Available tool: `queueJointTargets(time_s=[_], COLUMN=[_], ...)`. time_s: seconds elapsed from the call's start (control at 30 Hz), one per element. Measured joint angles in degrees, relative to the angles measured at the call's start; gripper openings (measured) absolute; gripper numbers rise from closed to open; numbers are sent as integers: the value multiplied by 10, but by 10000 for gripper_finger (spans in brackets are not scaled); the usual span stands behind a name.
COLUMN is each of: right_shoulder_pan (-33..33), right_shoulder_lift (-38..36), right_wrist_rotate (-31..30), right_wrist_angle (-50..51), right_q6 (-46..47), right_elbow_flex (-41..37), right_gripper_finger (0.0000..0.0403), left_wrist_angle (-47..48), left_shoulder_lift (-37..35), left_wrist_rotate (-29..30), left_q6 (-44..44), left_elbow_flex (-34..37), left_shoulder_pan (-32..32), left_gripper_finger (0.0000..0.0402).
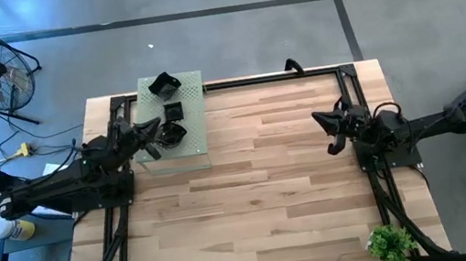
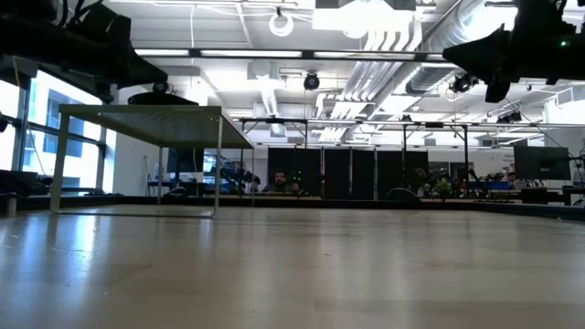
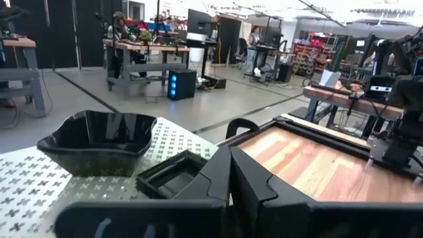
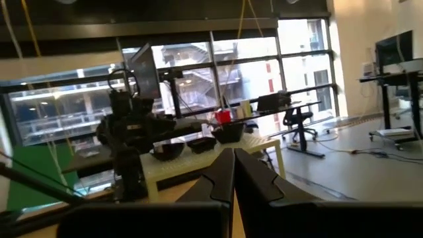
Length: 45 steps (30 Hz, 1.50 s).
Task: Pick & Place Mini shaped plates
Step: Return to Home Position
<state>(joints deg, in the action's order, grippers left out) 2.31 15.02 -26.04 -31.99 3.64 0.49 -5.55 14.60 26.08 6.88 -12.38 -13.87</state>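
Hiding square plate partly: left jaws

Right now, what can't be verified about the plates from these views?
High view: count in each stack on the shelf, too small.
Low view: shelf seen edge-on from below, its top hidden.
Left wrist view: left gripper covers part of the square plate; depth under the wavy plate unclear.
Right wrist view: plates far off, shapes unreadable.

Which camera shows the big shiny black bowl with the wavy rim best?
The left wrist view: the big glossy black wavy-rimmed dish sits close up, rim and side clear. The high view shows it small from above; the right wrist view, tiny and far; the low view, hardly at all.
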Motion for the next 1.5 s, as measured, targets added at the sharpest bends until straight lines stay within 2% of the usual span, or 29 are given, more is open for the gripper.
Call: queueJointTargets(time_s=[0.3, 0.43, 0.7, 0.87, 0.97, 1.13, 1.3, 1.5], right_shoulder_pan=[0, 0, 0, 0, 0, 0, 0, 0], right_shoulder_lift=[-144, -146, -147, -148, -148, -148, -148, -148], right_wrist_rotate=[9, 4, -42, -44, -45, -45, -45, -43], right_wrist_angle=[151, 183, 244, 246, 249, 249, 249, 248], right_q6=[4, 4, 13, 4, 3, 2, 2, 0], right_elbow_flex=[0, 0, 0, 0, 0, 0, 0, 0], right_gripper_finger=[7, 9, 5, 4, 3, 6, 7, 9], left_wrist_angle=[79, 118, 199, 162, 113, 34, 26, 21], left_shoulder_lift=[-62, -91, -135, -142, -142, -142, -142, -142], left_wrist_rotate=[3, 4, 33, 35, 31, 30, 27, -3], left_q6=[10, 11, 24, 30, 55, 43, 29, 11], left_elbow_flex=[0, 0, 0, 39, 73, 102, 104, 104], left_shoulder_pan=[0, 0, 0, 0, 0, 0, 0, 0], left_gripper_finger=[1, 1, 1, 1, 1, 1, 1, 1])
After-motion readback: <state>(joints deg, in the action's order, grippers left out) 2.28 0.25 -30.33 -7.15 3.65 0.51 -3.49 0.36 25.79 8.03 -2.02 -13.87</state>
